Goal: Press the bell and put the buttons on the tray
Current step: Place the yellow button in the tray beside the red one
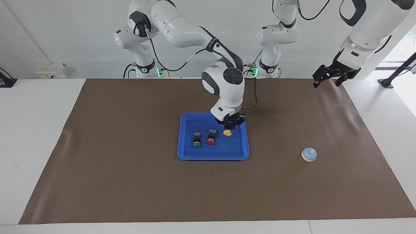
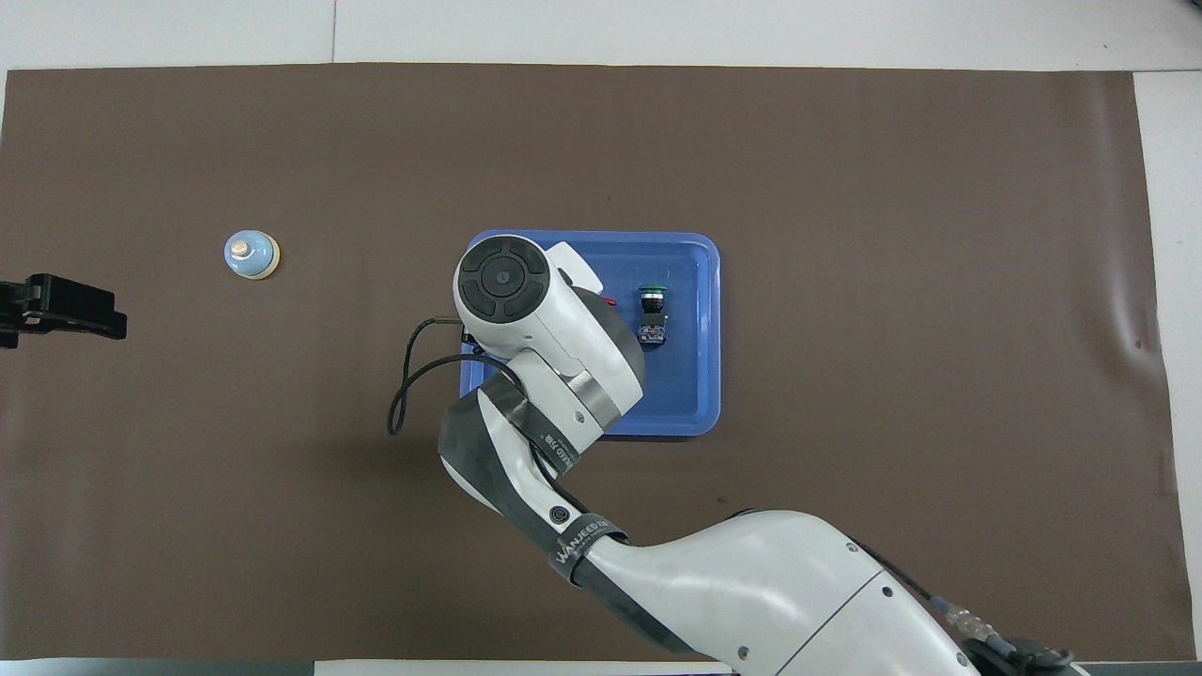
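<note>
My right gripper (image 1: 230,126) hangs over the blue tray (image 1: 242,152) at centre frame in the facing view, clenched on the yellow button (image 1: 227,132), cap pointing down and toward the camera. The drop spot lies directly beneath: bare tray floor toward the tray's right rim in that view. The red button (image 1: 211,140) lies just beside it to the left, the green button (image 1: 196,144) left again, both on their sides in the tray, long axes running up-frame, caps toward the lower edge. I judge the red one the only thing that could crowd the set-down; the gap looks enough. In the overhead view my own arm covers the yellow and most of the red. The bell (image 1: 309,154) sits alone on the brown mat at lower right of the facing view, well apart from the tray. My left gripper (image 1: 328,76) waits, released, at upper right, over the mat's edge, and is the nearer one to the bell.
</note>
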Available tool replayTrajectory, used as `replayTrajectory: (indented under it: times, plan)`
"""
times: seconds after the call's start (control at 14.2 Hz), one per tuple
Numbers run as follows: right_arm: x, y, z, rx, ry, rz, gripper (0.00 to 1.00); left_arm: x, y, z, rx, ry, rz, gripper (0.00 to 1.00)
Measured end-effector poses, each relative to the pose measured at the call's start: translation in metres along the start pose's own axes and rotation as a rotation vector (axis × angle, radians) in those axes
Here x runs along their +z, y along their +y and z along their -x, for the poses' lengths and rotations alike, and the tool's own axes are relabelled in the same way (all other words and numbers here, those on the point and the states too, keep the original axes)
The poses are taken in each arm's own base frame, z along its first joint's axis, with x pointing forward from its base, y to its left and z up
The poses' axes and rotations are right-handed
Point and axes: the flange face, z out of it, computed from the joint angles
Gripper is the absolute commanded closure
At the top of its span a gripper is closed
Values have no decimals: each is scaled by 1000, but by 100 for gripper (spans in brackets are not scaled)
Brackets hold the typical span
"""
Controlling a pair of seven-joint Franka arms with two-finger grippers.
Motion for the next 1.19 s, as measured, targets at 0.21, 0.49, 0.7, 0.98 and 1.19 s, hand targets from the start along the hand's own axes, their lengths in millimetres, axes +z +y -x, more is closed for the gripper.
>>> replayTrajectory:
  times: [0.21,0.49,0.7,0.98,1.19]
  plan:
    - [16,1,-3,2,-1,2,100,0,0,0,0,0,0,0]
    - [16,0,-3,2,-1,1,0,0,0,0,0,0,0,0]
    - [11,1,-5,11,1,1,0,0,0,0,0,0,0,0]
    - [-26,29,-30,66,22,-2,0,0,0,0,0,0,0,0]
    - [-66,84,-74,163,55,-19,0,0,0,0,0,0,0,0]
